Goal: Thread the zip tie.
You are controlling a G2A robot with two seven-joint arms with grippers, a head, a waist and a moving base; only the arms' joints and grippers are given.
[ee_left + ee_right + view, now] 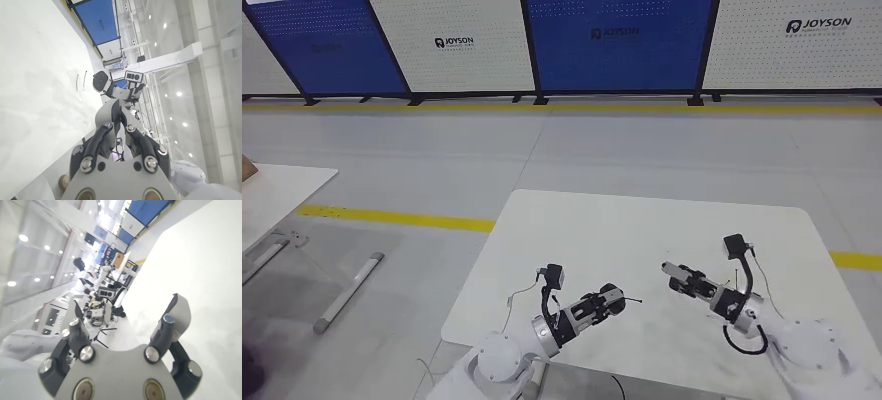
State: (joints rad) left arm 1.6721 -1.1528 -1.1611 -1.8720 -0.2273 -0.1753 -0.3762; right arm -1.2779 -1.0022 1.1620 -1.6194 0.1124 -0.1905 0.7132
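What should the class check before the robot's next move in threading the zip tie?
1. Left gripper jaws shut: ok.
2. Right gripper jaws open, ready to take the tail: ok.
3. Zip tie clamped in the left jaws: cannot tell.
4. Tail through the head: not ok; the strip is straight, unlooped.
5. Grippers facing each other, apart: ok.

Overhead plus close wrist cameras, shared table (642, 230)
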